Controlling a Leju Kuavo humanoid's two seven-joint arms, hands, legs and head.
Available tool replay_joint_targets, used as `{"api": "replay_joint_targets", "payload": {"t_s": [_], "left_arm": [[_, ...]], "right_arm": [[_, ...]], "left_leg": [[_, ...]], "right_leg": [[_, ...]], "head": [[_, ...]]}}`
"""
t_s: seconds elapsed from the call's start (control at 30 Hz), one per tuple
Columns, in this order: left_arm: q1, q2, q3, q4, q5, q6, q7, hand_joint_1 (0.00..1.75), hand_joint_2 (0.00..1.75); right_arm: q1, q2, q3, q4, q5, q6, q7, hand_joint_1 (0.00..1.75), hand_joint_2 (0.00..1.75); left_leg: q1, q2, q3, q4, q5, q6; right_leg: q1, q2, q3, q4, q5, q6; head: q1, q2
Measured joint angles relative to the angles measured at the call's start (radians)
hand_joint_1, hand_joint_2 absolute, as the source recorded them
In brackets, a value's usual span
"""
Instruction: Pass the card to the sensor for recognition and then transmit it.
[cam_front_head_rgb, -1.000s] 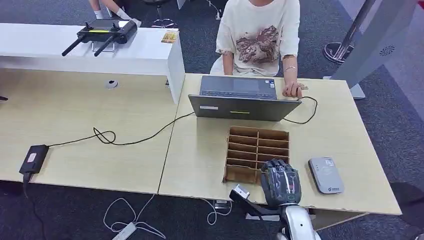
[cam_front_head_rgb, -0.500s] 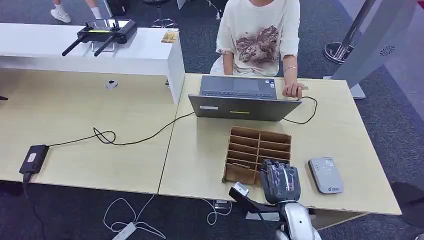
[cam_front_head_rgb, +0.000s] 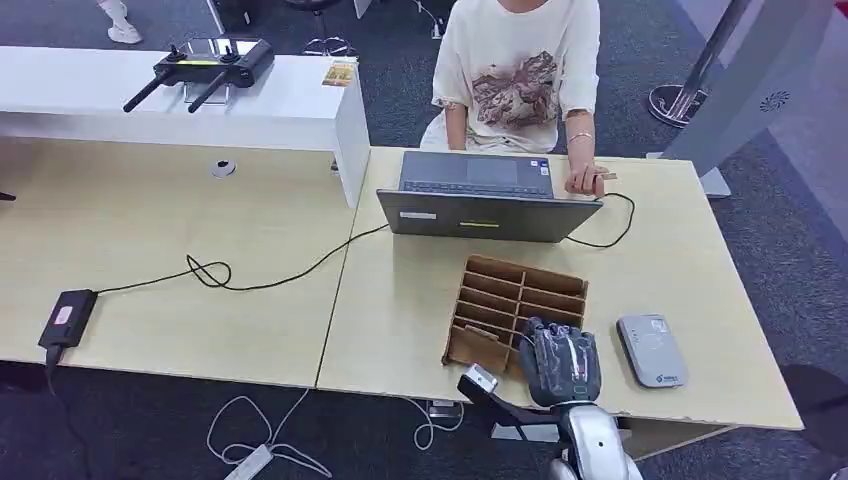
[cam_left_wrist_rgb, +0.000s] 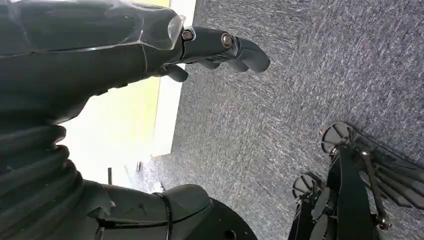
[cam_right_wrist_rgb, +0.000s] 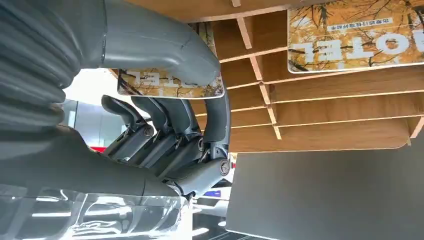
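Observation:
My right hand (cam_front_head_rgb: 561, 362) is at the near right corner of the brown wooden card rack (cam_front_head_rgb: 500, 292), back of the hand up. In the right wrist view its thumb (cam_right_wrist_rgb: 165, 47) lies over a yellow printed card (cam_right_wrist_rgb: 200, 86) standing in a slot, with the dark fingers (cam_right_wrist_rgb: 165, 135) on the card's other side, pinching it. A second card (cam_right_wrist_rgb: 355, 37) of the same print sits in a neighbouring slot. The grey card sensor (cam_front_head_rgb: 652, 350) lies flat on the table right of the hand. My left hand (cam_left_wrist_rgb: 100, 55) hangs over the carpet, fingers loosely apart and holding nothing.
A person (cam_front_head_rgb: 520, 70) sits across the table behind an open grey laptop (cam_front_head_rgb: 480, 195), one hand by its right corner. A black cable (cam_front_head_rgb: 270, 275) runs left to a power brick (cam_front_head_rgb: 66, 318). A controller (cam_front_head_rgb: 205, 62) rests on the white counter.
The card rack has turned slightly, its far end swinging to the right, while my right hand stays at its near corner and has hardly moved.

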Motion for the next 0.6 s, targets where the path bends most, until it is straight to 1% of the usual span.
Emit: {"api": "replay_joint_targets", "payload": {"t_s": [0.03, 0.6], "left_arm": [[0.000, 0.000, 0.000, 0.000, 0.000, 0.000, 0.000, 0.00, 1.75], [0.000, 0.000, 0.000, 0.000, 0.000, 0.006, 0.001, 0.00, 1.75]], "right_arm": [[0.000, 0.000, 0.000, 0.001, 0.000, -0.001, -0.001, 1.73, 1.75], [0.000, 0.000, -0.001, 0.005, -0.018, -0.030, -0.014, 1.75, 1.75]], "left_leg": [[0.000, 0.000, 0.000, 0.000, 0.000, 0.000], [0.000, 0.000, 0.000, 0.000, 0.000, 0.000]], "right_leg": [[0.000, 0.000, 0.000, 0.000, 0.000, 0.000], [0.000, 0.000, 0.000, 0.000, 0.000, 0.000]], "head": [[0.000, 0.000], [0.000, 0.000]]}}
